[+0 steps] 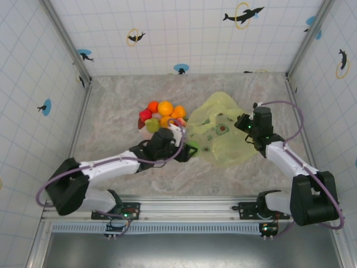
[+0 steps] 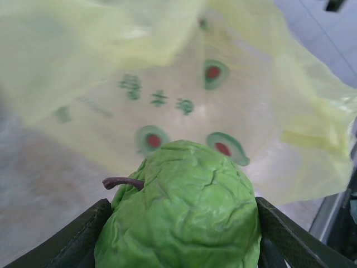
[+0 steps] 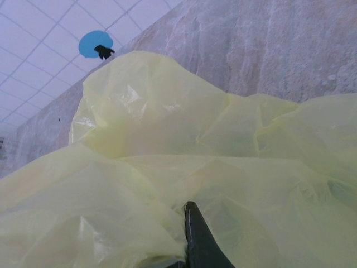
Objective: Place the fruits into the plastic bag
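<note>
Halfway down the top view, near centre, clamping a green fruit (image 1: pixel 192 149) in the left gripper (image 1: pixel 188 152), right at the lower left edge of the plastic bag (image 1: pixel 226 139). Reaching in diagonally from the lower left. Spreading the crumpled bag over the centre right of the table (image 1: pixel 111 111), dark round spots facing up. Heaping the fruits (image 1: pixel 165 109), about six in orange, red and yellow-green, on the plate (image 1: pixel 141 125) just above the left wrist, touching one another. Meeting the bag's right edge with the right gripper (image 1: pixel 244 124).

Turning to the left wrist view: pressing both dark fingers (image 2: pixel 83 237) against the sides of the wrinkled green fruit (image 2: pixel 184 218), low in the frame, jaws parted just to its width. Pointing its brown stem (image 2: pixel 121 182) toward the left edge; not being able to read the long axis, with the fruit's bottom cut off. Facing the plastic bag (image 2: pixel 167 95) straight ahead, green rings with red centres showing on it.

Turning to the right wrist view: poking one dark finger (image 3: pixel 196 240) up among the folds of the plastic bag (image 3: pixel 167 139) at bottom centre. Hiding the other finger under plastic, the jaws shut, most likely pinching the bag. Rising in a hump toward the upper left, before the marbled table (image 3: pixel 279 39) and a blue sticker (image 3: pixel 93 43).
</note>
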